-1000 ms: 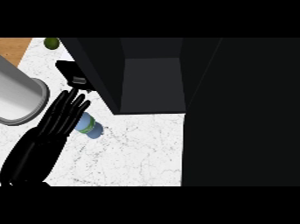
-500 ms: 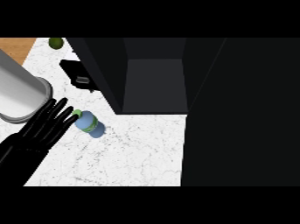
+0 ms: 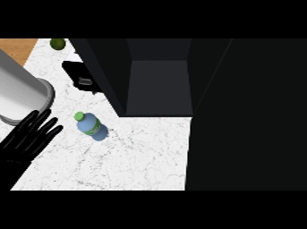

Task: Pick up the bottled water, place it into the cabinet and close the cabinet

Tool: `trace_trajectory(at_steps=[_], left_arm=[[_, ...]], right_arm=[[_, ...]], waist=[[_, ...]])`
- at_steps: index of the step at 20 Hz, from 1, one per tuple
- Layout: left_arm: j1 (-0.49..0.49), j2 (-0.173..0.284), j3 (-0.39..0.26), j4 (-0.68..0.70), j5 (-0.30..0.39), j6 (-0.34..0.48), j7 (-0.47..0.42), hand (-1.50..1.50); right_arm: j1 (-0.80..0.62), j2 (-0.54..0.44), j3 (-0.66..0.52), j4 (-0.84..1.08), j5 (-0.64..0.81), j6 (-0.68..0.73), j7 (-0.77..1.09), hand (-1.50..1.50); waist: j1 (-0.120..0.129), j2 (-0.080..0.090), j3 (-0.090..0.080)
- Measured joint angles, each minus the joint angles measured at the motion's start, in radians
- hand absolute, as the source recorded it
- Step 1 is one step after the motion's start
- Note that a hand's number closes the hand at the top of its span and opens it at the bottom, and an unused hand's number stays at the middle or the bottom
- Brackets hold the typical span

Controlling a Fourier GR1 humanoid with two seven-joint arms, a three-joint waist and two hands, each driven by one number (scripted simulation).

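Head view, looking steeply down at a white marbled counter (image 3: 136, 165). At the lower left of the frame a black left hand (image 3: 25, 141) shows with its fingers (image 3: 42, 127) straight and spread, pointing up and to the right; it holds nothing. Just to its right, apart from the fingertips, the bottled water (image 3: 90, 126) lies on the counter, a small blue bottle with a green cap toward the upper left. A broad grey cylinder (image 3: 10, 91) crosses the upper left corner above the hand. Near the top, a small dark object (image 3: 83, 78) sits on the counter, and a small green round thing (image 3: 58, 43) rests at the top edge. The cabinet (image 3: 159, 85) fills the upper middle, dark, its opening facing down the frame with a grey inner floor visible. A large black panel (image 3: 255, 116) covers the whole right side; it may be the cabinet's open door, though that is not certain. The right hand does not show. Judging from this, nothing of the task is done yet: the bottle is not grasped, is outside the cabinet, and the cabinet appears open. Grasping, placing and closing all remain.
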Motion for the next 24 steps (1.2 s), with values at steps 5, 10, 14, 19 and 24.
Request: trace_trajectory(at_steps=[5,10,14,19,24], left_arm=[[0.003,0.001,0.045,0.030,0.014,-0.053,-0.011,-1.50],[-0.020,-0.014,0.087,0.115,-0.020,-0.111,-0.064,-1.50],[-0.069,-0.022,0.118,0.199,-0.064,-0.122,-0.100,-1.50],[-0.104,-0.040,0.137,0.277,-0.151,-0.140,-0.166,-1.50],[-0.180,-0.020,0.170,0.443,-0.243,-0.200,-0.273,-1.50]], right_arm=[[0.045,-0.004,0.029,0.001,0.021,0.009,-0.048,-1.50],[0.077,-0.007,0.045,0.014,0.037,0.021,-0.097,-1.50],[0.070,-0.010,0.052,0.033,0.046,0.016,-0.116,-1.50],[0.120,-0.036,0.042,0.025,0.021,0.044,-0.153,-1.50],[0.140,-0.053,0.031,0.035,0.009,0.069,-0.188,-1.50]], waist=[[0.000,0.000,0.000],[-0.001,0.000,0.000],[-0.002,0.001,0.000],[-0.004,0.001,0.000],[-0.006,0.001,0.000]])
